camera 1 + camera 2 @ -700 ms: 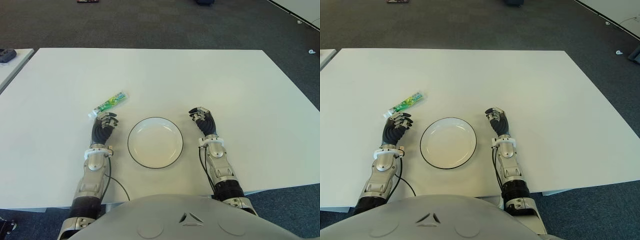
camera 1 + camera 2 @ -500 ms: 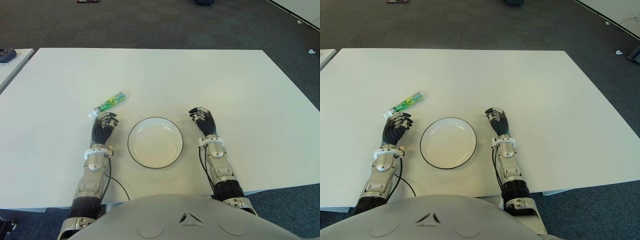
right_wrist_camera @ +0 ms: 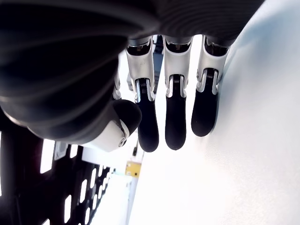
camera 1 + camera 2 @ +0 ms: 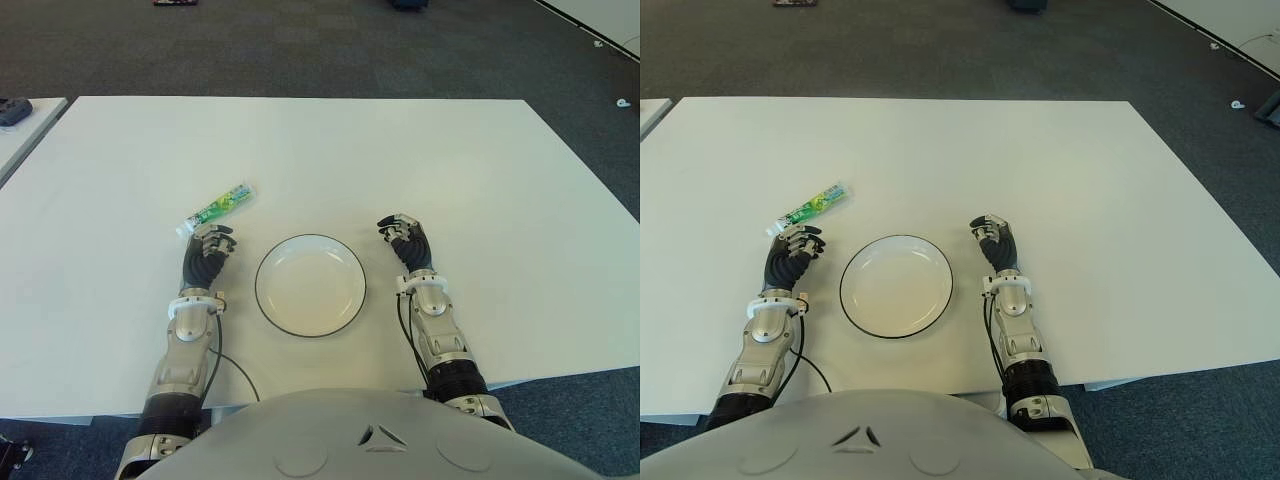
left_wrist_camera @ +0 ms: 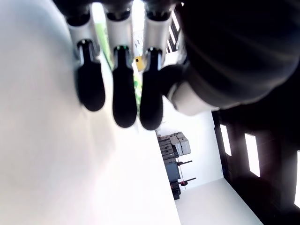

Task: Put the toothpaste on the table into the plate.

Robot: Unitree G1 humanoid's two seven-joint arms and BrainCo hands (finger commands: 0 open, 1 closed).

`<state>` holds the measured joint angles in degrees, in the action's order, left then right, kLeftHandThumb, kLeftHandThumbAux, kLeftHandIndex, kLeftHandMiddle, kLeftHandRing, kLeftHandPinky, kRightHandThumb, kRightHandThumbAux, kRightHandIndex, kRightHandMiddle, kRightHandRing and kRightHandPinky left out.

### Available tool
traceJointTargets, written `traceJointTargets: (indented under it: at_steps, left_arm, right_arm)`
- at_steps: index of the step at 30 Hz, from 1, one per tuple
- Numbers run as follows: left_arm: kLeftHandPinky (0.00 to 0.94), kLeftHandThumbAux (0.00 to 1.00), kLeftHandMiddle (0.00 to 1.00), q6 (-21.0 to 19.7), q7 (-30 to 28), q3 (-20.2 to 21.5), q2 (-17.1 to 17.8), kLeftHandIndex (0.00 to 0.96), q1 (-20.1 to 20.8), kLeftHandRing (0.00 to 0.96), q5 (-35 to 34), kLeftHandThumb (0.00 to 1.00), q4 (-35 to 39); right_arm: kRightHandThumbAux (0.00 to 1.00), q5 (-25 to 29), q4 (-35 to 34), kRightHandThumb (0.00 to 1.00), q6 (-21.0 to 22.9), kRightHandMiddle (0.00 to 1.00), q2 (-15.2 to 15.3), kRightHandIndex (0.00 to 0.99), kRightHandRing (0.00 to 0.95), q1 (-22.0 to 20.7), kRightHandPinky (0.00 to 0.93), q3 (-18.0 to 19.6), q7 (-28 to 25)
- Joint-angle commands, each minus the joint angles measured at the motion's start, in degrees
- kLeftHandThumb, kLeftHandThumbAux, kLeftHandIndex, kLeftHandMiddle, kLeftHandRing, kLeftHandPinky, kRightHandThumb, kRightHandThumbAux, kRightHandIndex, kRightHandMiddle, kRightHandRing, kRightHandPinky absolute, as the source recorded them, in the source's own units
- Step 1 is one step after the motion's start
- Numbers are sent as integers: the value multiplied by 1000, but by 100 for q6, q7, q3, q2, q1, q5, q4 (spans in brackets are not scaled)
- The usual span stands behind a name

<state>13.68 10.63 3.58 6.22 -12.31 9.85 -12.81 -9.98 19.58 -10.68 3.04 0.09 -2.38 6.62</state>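
While toothpaste (image 4: 218, 208) lies beyond left robot hand (image 4: 206, 252), plate (image 4: 345, 264) empty.

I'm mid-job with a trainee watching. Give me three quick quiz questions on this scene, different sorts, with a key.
1. True or false: the toothpaste already lies in the plate.
2. Which robot hand is nearer the toothpaste? A) left robot hand B) right robot hand
3. Fill in: the plate sits on the table between the two ____.

Key: 1 false, it lies on the table beyond the left robot hand; 2 A; 3 hands.
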Motion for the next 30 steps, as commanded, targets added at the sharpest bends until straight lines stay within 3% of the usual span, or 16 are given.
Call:
traceJointTargets:
  at_steps: [1, 6, 12, 23, 30]
  left_arm:
    - [513, 719, 548, 130, 347, 31, 4, 428, 12, 551, 273, 706, -46]
    - [536, 719, 560, 504, 1041, 16, 97, 428, 95, 561, 869, 707, -212]
    - [555, 720, 566, 672, 1738, -51, 346, 428, 237, 573, 1608, 707, -343]
    - [565, 720, 571, 356, 2284, -27, 700, 428, 511, 572, 2234, 708, -271]
    - [474, 717, 477, -88, 2460, -79, 986, 422, 801, 478, 2742, 706, -170]
  right_arm:
    - [732, -24, 24, 714, 66, 431, -17, 419, 407, 75, 409, -28, 28]
    - [732, -52, 51, 714, 61, 431, -10, 419, 406, 71, 404, -54, 52]
    - [732, -70, 67, 714, 123, 428, -21, 418, 404, 68, 403, -70, 87]
    - [731, -55, 76, 714, 116, 425, -42, 418, 401, 87, 405, -102, 106]
    - [731, -69, 79, 714, 131, 424, -40, 418, 401, 100, 400, -117, 121]
